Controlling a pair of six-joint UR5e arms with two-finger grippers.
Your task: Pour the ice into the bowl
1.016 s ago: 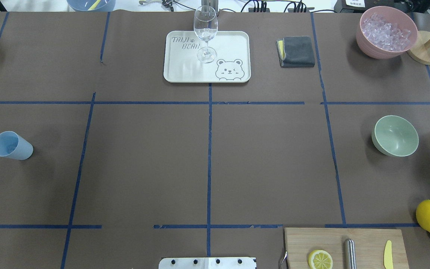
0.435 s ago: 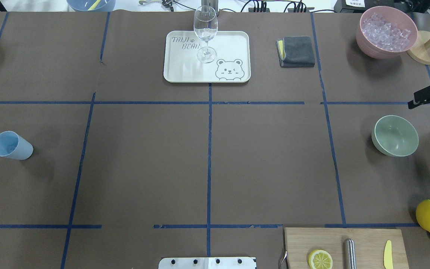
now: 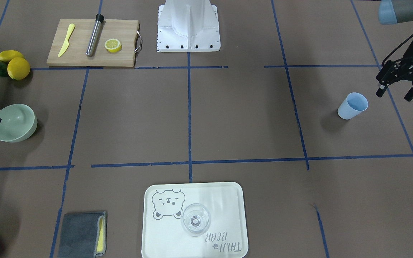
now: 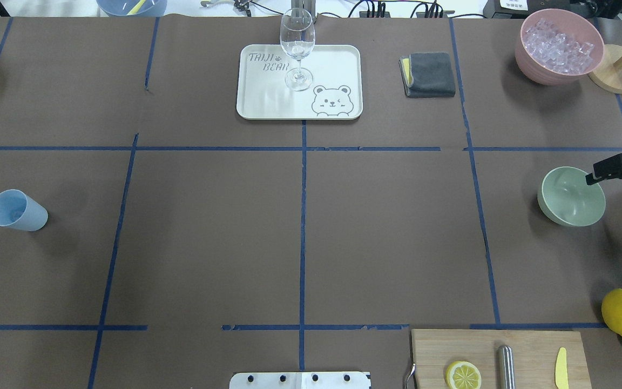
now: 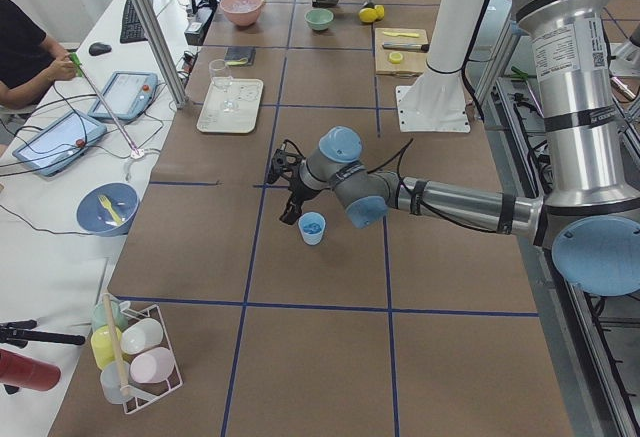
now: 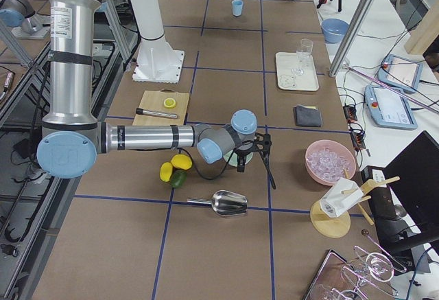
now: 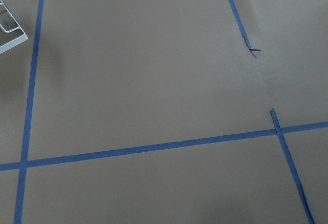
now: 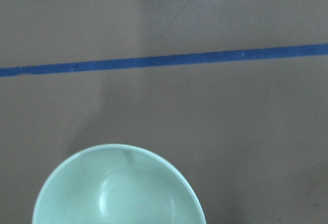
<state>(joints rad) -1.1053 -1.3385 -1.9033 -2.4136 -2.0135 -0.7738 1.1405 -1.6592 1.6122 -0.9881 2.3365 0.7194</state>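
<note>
Since the earlier frame, the right gripper (image 4: 616,175) has moved nearer and now hangs over the right rim of the bowl (image 4: 565,201), with its fingers seemingly apart and holding nothing. The left gripper (image 3: 394,95), fingers spread, has come in beside the blue cup (image 3: 352,105). The bowl is empty; the ice (image 4: 556,43) lies in the pink container (image 4: 536,72), farther back on the right. Judged stage: approach only, no pour begun. The next move calls for a firm, level grasp. A metal scoop (image 6: 228,204) and a wooden stand (image 4: 616,75) crowd that side.
</note>
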